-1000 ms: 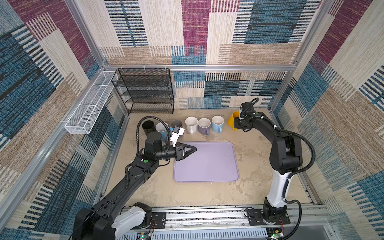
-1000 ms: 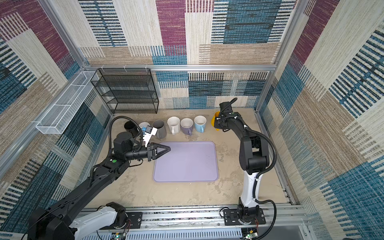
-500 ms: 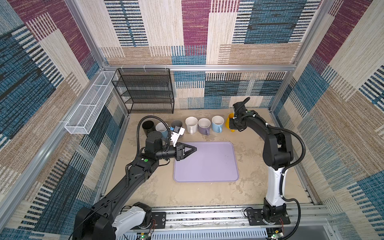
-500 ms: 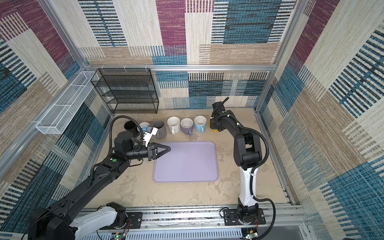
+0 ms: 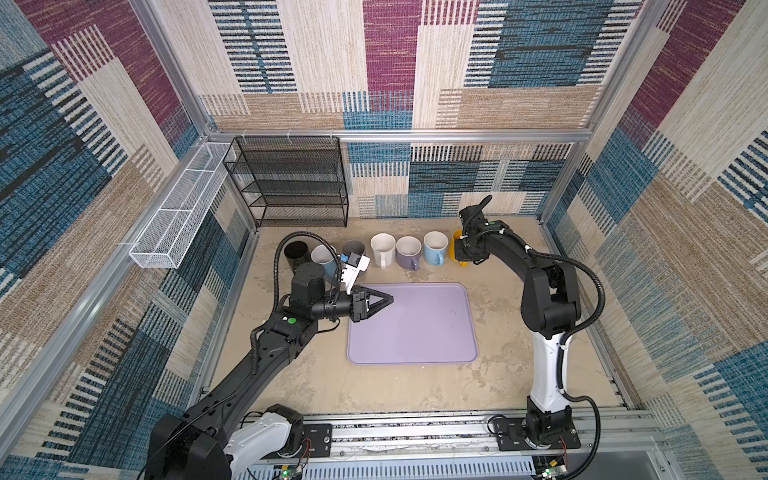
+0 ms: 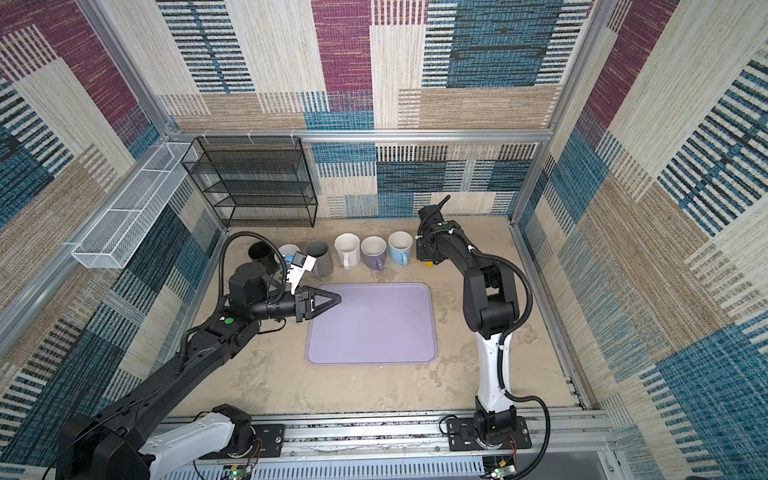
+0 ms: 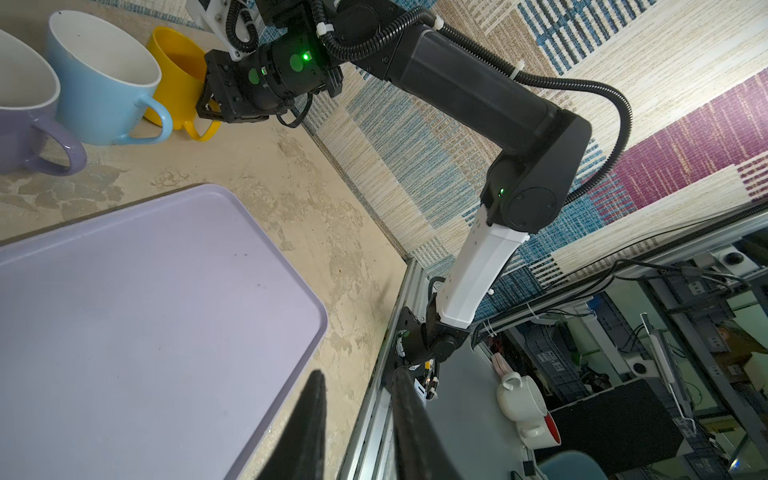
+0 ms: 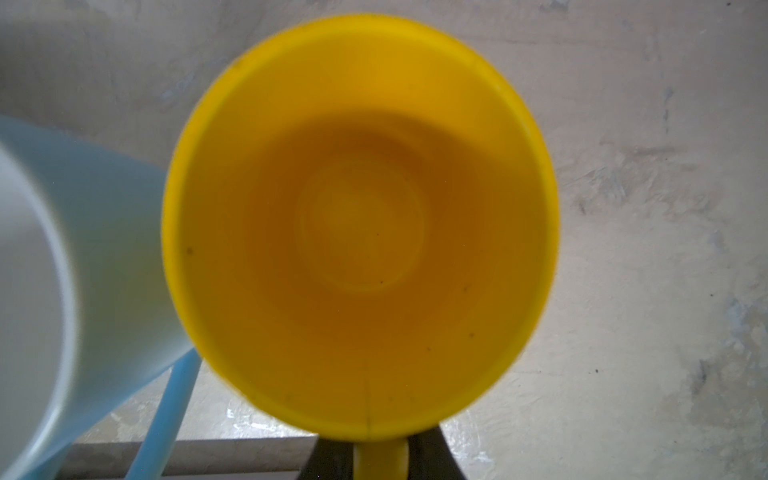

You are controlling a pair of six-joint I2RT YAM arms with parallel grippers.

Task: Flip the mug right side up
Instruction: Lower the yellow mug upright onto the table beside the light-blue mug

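Tabletop point(image 5: 415, 390): R hand point(image 7: 206, 113) grips upright yellow mug point(image 8: 357, 224) by handle.

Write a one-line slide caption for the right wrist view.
Right claw grips the handle of the upright yellow mug, beside a light-blue mug.

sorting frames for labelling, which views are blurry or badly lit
Right wrist: the yellow mug fills the frame, soft and out of focus, as is the light blue mug beside it. Left wrist: the tray is sharp, the left gripper a dark blurred shape. Both top views: sharp, evenly lit, only faint shadows.
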